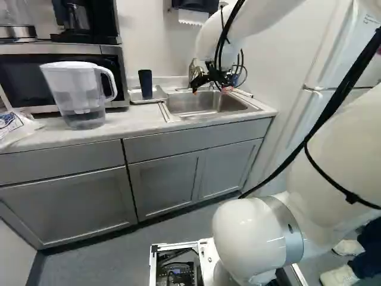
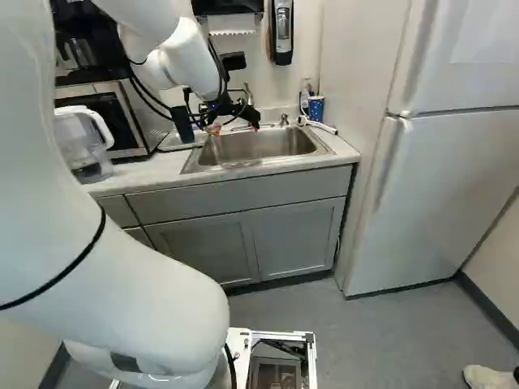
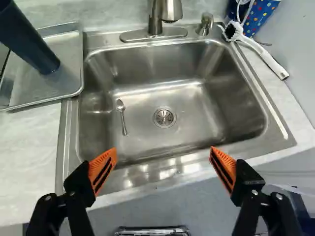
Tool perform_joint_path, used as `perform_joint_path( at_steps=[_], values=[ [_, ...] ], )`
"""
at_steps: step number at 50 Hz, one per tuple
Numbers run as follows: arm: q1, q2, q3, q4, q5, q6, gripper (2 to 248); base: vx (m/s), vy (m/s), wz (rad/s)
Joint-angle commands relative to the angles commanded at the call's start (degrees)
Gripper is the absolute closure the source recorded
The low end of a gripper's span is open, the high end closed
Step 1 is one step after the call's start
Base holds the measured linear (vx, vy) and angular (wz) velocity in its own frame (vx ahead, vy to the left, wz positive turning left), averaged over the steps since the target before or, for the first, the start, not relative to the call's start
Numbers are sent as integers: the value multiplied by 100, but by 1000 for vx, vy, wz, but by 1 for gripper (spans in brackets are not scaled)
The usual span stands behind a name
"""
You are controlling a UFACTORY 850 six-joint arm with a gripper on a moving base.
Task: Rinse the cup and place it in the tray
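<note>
Claw opening: the claw (image 1: pixel 211 89) is standing wide open, its two orange-padded fingers (image 3: pixel 102 169) spreading well apart.
Claw hold: it is gripping nothing; only air is lying between the pads, and neither finger is touching the cup.
Claw pose: seen from the wrist, the claw (image 3: pixel 161 151) is pointing down and ahead toward the sink basin.
Arm: the white arm (image 2: pixel 166 296) is rising from its joint, reaching forward and bending down, so that its wrist is hanging over the sink area.
Cup: the dark blue tumbler (image 1: pixel 146 84) is standing on the tray, ahead and to the left of the claw, well apart from the fingers.
Tray: the shallow metal tray (image 3: pixel 69 82) is lying on the counter (image 3: pixel 29 152), left of the claw and just beside the sink.
Sink: the stainless steel basin (image 3: pixel 142 110) is opening ahead of and below the claw.
Spoon: a small metal spoon (image 3: pixel 122 117) is lying on the basin floor ahead of the claw, near the round drain (image 3: pixel 164 117).
Faucet: the metal faucet (image 3: pixel 156 17) is rising behind the basin, farther ahead of the claw.
Brush: a white-handled dish brush (image 3: pixel 263 55) is lying ahead and to the right of the claw, near a blue patterned cup (image 2: pixel 316 109).
Pitcher: a clear water pitcher (image 1: pixel 80 95) is standing on the counter, farther left of the claw than the tray.
</note>
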Motion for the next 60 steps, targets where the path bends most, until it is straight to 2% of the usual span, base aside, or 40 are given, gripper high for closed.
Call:
perform_joint_path(
  at_steps=[39, 60],
  values=[
    [0, 0, 0, 0, 0, 0, 3, -161, -2, 17],
    [0, 0, 0, 0, 0, 0, 3, -60, 1, 4]
  ],
)
